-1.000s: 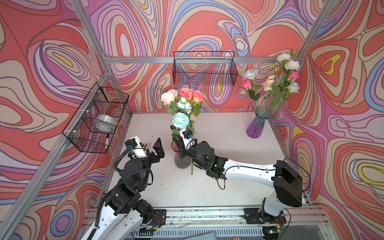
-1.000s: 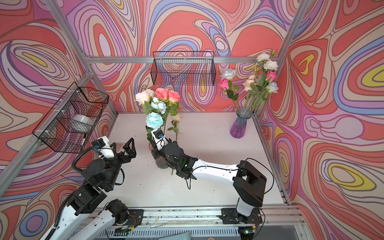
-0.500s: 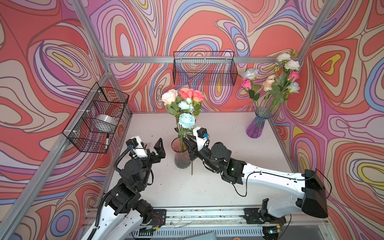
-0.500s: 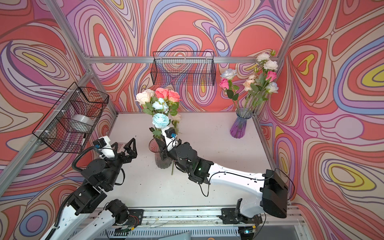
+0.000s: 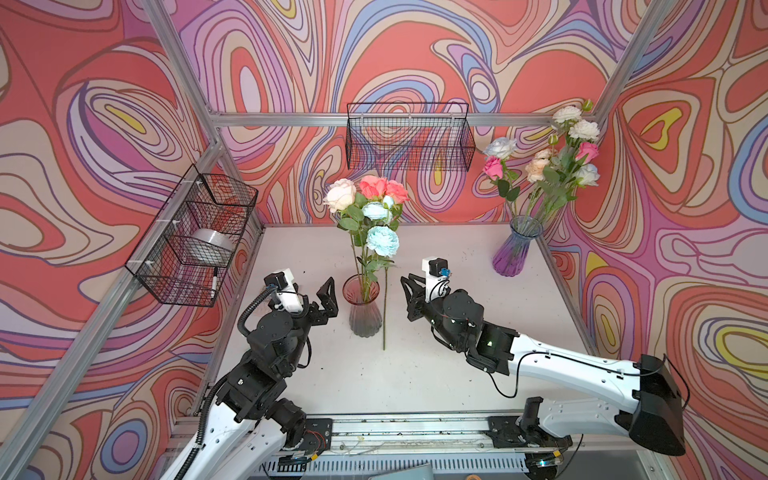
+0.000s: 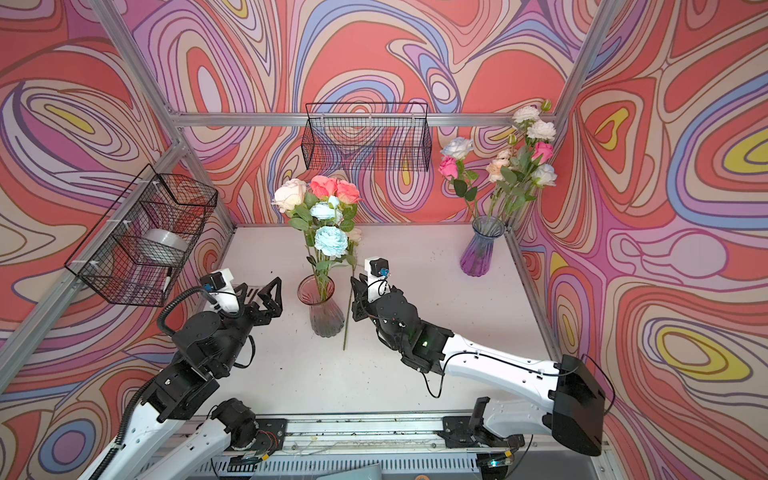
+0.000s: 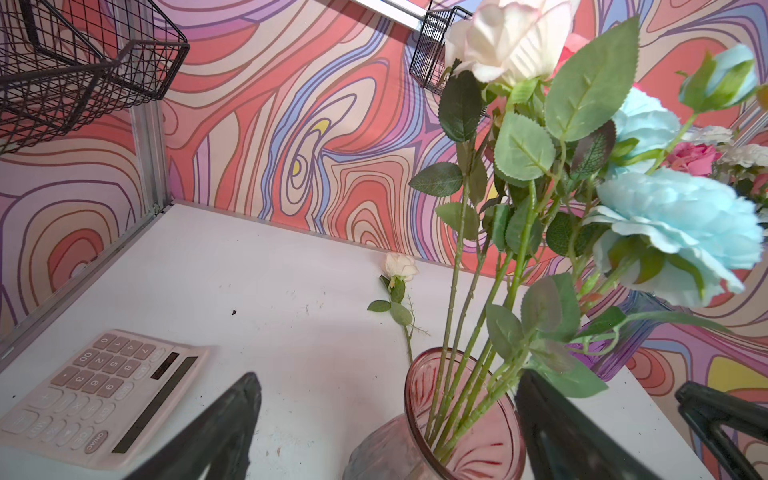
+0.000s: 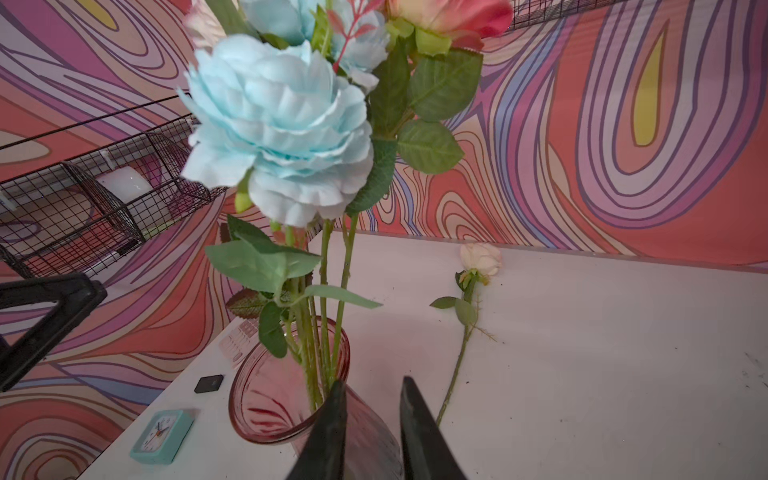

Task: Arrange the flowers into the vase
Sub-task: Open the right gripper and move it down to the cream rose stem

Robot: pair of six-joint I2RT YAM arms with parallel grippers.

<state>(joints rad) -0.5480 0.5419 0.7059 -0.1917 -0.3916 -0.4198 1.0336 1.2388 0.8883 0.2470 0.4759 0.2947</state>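
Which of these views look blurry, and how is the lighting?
In both top views: even light, sharp, only faint shadows on the table. Left wrist: the near blue bloom and the calculator are soft. Right wrist: dimmer, with a pink cast on the table beside the vase.

top views: high, front, downward | wrists: low, close, sharing pink vase (image 7: 382, 453)

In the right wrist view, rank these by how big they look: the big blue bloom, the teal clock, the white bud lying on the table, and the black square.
1. blue bloom, inflated by nearness to the camera
2. teal clock
3. white bud
4. black square
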